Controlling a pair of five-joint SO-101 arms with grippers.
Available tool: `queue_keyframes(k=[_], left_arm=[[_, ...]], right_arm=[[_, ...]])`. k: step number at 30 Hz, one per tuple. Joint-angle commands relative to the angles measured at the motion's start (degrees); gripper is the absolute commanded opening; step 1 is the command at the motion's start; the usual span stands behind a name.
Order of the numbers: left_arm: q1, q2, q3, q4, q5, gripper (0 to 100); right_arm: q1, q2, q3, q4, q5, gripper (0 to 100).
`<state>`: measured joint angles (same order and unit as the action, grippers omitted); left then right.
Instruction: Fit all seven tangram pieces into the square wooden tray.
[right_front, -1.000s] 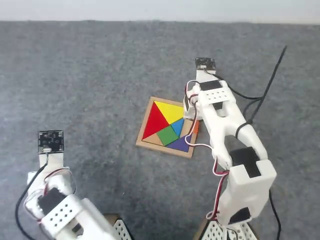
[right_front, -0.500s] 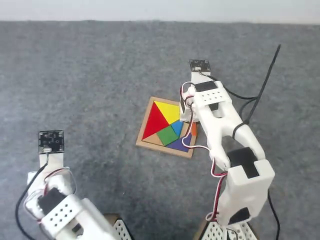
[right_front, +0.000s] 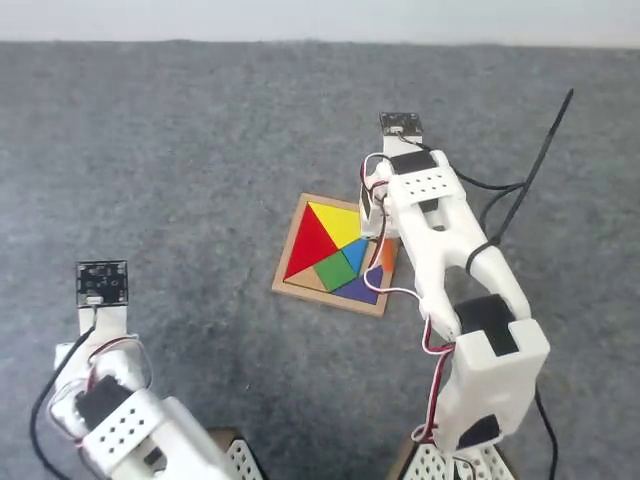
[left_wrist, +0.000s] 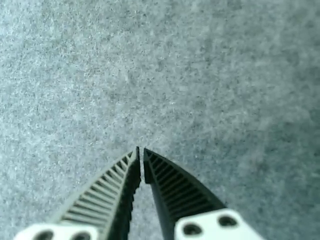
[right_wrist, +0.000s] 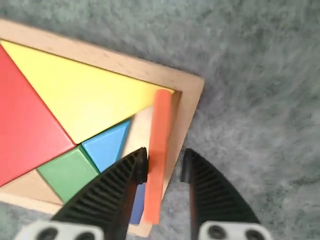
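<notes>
Tray (right_front: 330, 297): mid-surface (right_front: 150, 150), on grey felt-like cover; pale wall (right_front: 300, 20) behind. Red piece (right_front: 308, 245) and yellow piece (right_front: 340, 222) lie flat inside. Orange piece (right_wrist: 159, 150) stands on edge along one rim, between your right claw's (right_wrist: 166, 154) spread fingers. Your left claw (left_wrist: 141, 150), pressed together, hangs over bare surface.

Orange piece (right_wrist: 159, 135), yellow piece (right_wrist: 82, 95), red piece (right_wrist: 25, 125).

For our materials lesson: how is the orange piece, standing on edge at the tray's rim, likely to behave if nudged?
The orange piece looks a thin, straight-edged slab, so probably stiff. Standing on its narrow edge at the tray rim, it would likely tip flat, not roll. Its smooth faces might slide off the right gripper.
</notes>
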<state>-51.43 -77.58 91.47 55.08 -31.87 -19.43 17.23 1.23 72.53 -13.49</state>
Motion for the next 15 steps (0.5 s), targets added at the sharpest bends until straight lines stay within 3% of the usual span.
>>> queue_keyframes(k=[1, 8, 13, 15], left_arm=[[0.1, -0.7, -0.6, -0.6, -0.4, 1], [0.1, -0.7, -0.6, -0.6, -0.4, 1], [0.1, -0.7, -0.6, -0.6, -0.4, 1], [0.1, -0.7, -0.6, -0.6, -0.4, 1]], right_arm=[[-0.3, -3.8, -6.8, 3.8, 2.7, 15.1], [0.5, -8.3, -8.0, 8.1, 7.6, 14.9], [2.1, -5.8, -1.8, 1.5, 9.2, 1.5], [1.3, -4.5, -1.8, 0.7, 12.0, 1.0]])
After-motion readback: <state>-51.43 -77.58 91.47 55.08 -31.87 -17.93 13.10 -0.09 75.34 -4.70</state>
